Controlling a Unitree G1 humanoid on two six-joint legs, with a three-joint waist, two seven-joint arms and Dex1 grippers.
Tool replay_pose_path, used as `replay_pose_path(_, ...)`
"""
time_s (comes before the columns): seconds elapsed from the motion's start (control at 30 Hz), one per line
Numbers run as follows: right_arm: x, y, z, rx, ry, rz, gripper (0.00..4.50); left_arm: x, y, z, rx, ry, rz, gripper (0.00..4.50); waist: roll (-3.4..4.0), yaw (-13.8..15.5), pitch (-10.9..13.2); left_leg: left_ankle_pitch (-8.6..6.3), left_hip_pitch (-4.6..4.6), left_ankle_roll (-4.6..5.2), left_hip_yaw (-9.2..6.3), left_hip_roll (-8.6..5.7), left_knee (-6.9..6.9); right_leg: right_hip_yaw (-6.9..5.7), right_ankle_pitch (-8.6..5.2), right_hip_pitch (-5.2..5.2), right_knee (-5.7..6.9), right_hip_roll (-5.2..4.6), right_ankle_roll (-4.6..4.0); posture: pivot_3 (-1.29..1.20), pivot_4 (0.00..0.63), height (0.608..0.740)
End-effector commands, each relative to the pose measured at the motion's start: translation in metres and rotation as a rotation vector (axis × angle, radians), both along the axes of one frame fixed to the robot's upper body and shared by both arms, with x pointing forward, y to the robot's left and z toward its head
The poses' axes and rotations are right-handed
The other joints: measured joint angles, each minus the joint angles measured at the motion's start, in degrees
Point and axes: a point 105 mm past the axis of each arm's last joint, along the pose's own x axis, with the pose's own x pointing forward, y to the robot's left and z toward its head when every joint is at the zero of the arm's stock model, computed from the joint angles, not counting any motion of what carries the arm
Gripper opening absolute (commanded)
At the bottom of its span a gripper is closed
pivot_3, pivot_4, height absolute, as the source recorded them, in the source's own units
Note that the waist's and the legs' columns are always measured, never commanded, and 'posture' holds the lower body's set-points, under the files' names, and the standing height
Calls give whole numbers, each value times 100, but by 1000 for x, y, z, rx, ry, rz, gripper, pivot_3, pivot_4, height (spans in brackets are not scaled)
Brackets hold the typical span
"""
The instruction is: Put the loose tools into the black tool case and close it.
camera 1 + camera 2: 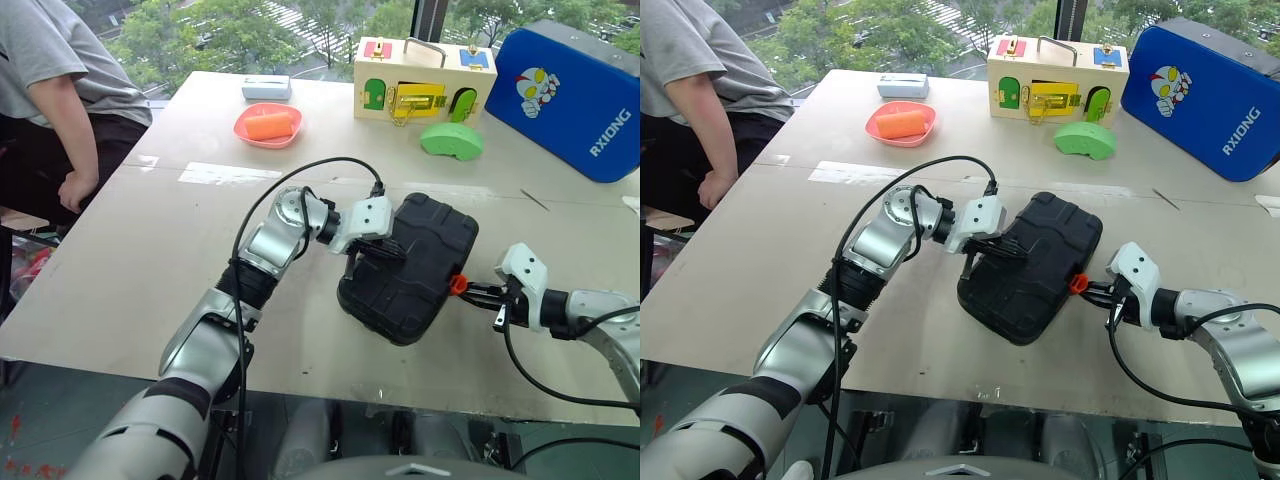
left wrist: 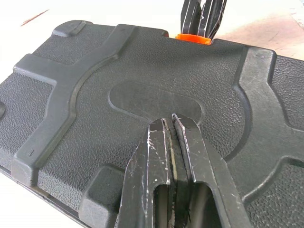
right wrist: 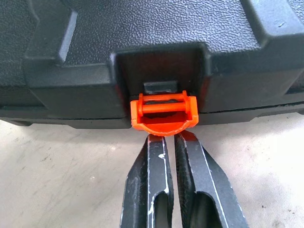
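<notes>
The black tool case lies closed on the table, near the front edge, a bit turned, w/ its orange latch on the side toward the robot's right. No loose tools are seen on the table, so I judge they are already inside and the step in hand is to fasten the latch.

The left gripper rests on the lid, fingers clenched together w/ nothing between them, tips on the smooth oval in the lid's middle. The right gripper is also clenched and empty, its tips touching the lower lip of the latch, which hangs open and is not yet snapped over the catch above it.

To do this well: the left gripper should press straight down so the two halves meet fully and the case does not slide. The right one should push the lip up and toward the case, in the middle of the latch, not at a corner, else the tips can slip off the rounded edge. If the seam is not fully shut, the latch probably will not catch.

Farther back, well apart, stand a wooden latch box, a blue case, a green piece and a pink dish. A person sits at the table's left.
</notes>
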Motion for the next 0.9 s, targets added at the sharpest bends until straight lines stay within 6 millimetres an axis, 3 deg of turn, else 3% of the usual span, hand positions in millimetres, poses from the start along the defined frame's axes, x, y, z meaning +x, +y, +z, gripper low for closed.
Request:
replay_pose_path(0.03, -7, 32, 53, 69, -222, 177, 0, -10, -1, -49, 147, 109, 10, 71, 0, 1, 0, 0, 0, 0, 0, 0, 0, 0, 0, 0, 0, 0, 0, 0, 150, 735)
replay_pose_path(0.47, -10, 43, 62, 89, -252, 227, 0, -10, -3, -50, 141, 109, 9, 71, 0, -10, 0, 0, 0, 0, -1, 0, -1, 0, 0, 0, 0, -1, 0, 0, 150, 735)
replay_pose_path(0.67, -11, 45, 60, 84, -250, 238, 0, -11, -3, -50, 134, 114, 11, 71, 6, -156, -4, 0, 7, 0, -2, 3, -7, 6, 0, -1, 2, 3, -1, 0, 150, 735)
replay_pose_path(0.9, -12, 29, 52, 33, -254, 208, 0, -5, 5, -46, 105, 116, 70, 71, 7, -86, -30, -1, 7, 1, -14, 1, -12, 13, 2, 0, -11, 9, -4, 0, 150, 735)
